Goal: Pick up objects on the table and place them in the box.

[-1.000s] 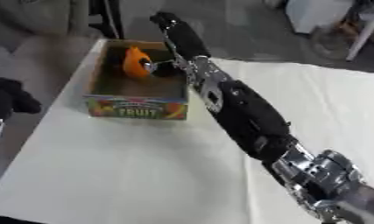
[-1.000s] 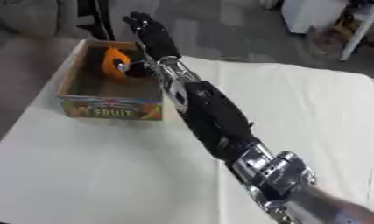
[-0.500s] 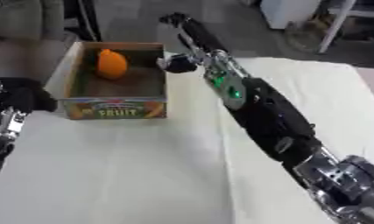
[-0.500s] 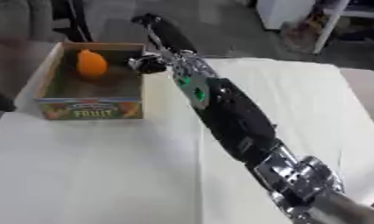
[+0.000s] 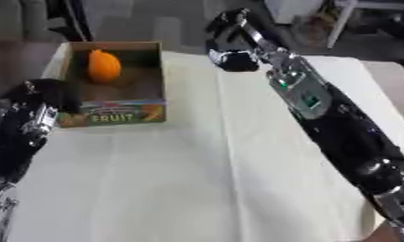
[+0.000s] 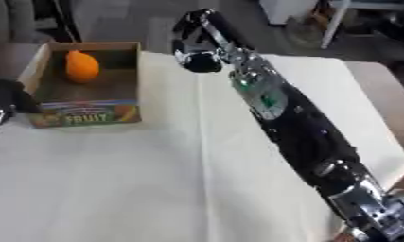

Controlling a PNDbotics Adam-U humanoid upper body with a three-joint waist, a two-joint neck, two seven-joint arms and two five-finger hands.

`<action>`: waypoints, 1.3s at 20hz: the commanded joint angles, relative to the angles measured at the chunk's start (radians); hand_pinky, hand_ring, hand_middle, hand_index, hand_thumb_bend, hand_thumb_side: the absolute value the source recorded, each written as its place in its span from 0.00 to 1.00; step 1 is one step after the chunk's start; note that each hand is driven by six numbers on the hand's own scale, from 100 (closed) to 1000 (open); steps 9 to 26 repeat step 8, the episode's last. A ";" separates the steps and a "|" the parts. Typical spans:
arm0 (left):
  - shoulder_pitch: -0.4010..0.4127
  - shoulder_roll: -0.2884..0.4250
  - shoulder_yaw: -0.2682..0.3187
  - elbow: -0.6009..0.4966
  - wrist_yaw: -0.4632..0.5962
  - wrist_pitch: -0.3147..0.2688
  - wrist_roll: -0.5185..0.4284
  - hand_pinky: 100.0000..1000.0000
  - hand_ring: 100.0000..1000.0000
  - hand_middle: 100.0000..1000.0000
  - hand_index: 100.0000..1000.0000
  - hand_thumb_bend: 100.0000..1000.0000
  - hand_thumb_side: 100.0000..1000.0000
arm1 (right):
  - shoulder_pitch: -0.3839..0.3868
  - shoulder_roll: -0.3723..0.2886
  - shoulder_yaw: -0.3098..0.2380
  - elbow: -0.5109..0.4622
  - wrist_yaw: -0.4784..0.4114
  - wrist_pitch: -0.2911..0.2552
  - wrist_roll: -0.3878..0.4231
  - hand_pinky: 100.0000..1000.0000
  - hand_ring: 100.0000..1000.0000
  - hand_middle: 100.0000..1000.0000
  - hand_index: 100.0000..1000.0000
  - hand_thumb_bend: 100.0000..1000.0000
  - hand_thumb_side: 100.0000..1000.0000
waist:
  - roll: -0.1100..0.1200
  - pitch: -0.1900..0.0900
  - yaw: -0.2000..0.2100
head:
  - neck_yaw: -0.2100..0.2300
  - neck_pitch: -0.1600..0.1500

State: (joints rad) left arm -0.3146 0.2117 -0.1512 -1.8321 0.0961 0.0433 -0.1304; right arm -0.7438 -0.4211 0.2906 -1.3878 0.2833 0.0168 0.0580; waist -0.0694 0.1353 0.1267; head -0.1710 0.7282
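Observation:
An orange fruit lies inside the open cardboard box, which has "FRUIT" printed on its front wall and stands at the table's far left. My right hand hovers to the right of the box's far corner. It holds nothing and its fingers hang relaxed. Its long black arm runs diagonally across the table from the lower right. My left hand hovers near the box's left front corner, a dark shape whose pose I cannot make out.
A white cloth covers the table, with a fold line down its middle. No loose objects show on it. Beyond the far edge are grey floor and white furniture legs.
My right hand has drawn back from over the box to its right side, leaving the orange inside. The view has shifted, and more of my left arm shows.

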 commanded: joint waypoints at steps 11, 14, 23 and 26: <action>0.007 0.019 0.011 -0.005 -0.010 -0.003 0.009 0.62 0.57 0.50 0.65 0.07 0.41 | 0.095 -0.075 -0.034 -0.085 -0.131 -0.030 0.012 0.56 0.72 0.46 0.63 0.00 0.01 | 0.011 -0.017 -0.027 | 0.022 0.010; 0.007 0.019 0.011 -0.005 -0.010 -0.003 0.009 0.62 0.57 0.50 0.65 0.07 0.41 | 0.095 -0.075 -0.034 -0.085 -0.131 -0.030 0.012 0.56 0.72 0.46 0.63 0.00 0.01 | 0.011 -0.017 -0.027 | 0.022 0.010; 0.007 0.019 0.011 -0.005 -0.010 -0.003 0.009 0.62 0.57 0.50 0.65 0.07 0.41 | 0.095 -0.075 -0.034 -0.085 -0.131 -0.030 0.012 0.56 0.72 0.46 0.63 0.00 0.01 | 0.011 -0.017 -0.027 | 0.022 0.010; 0.007 0.019 0.011 -0.005 -0.010 -0.003 0.009 0.62 0.57 0.50 0.65 0.07 0.41 | 0.095 -0.075 -0.034 -0.085 -0.131 -0.030 0.012 0.56 0.72 0.46 0.63 0.00 0.01 | 0.011 -0.017 -0.027 | 0.022 0.010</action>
